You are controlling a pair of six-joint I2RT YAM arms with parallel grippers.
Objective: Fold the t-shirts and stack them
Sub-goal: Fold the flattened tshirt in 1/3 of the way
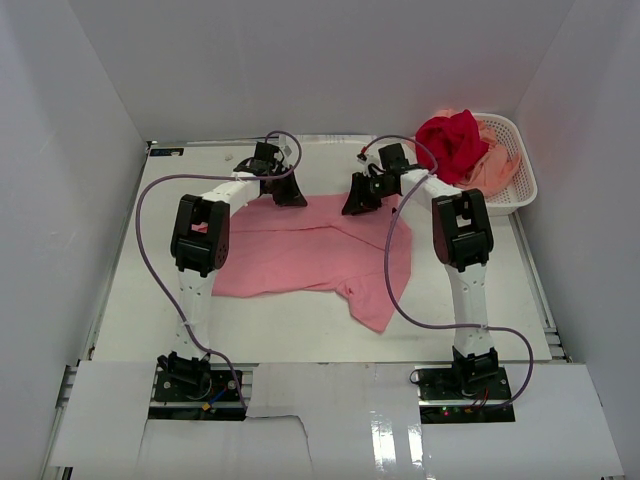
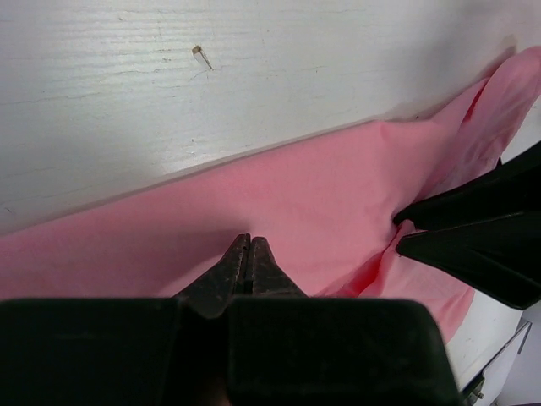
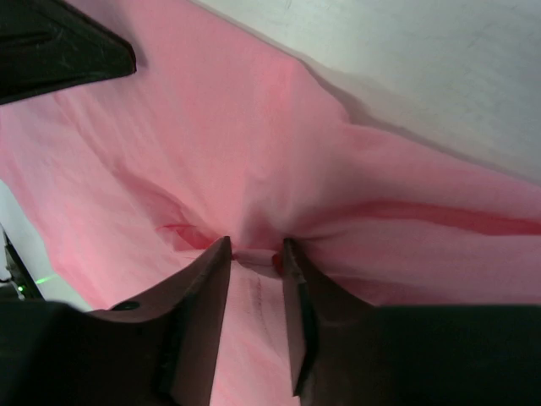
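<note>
My left gripper (image 2: 250,245) has its fingers pressed together, tips low over the pink t-shirt (image 1: 300,255); I cannot tell whether any fabric is caught between them; my right gripper (image 3: 254,249) is closing on a bunched fold of the same shirt, wrinkles fanning out from its tips; both work along the shirt's far edge, near each other; the shirt lies spread on the white table (image 1: 270,330); the deep red t-shirt (image 1: 450,140) and peach t-shirt (image 1: 490,170) sit heaped in the white basket (image 1: 520,185) at the far right.
</note>
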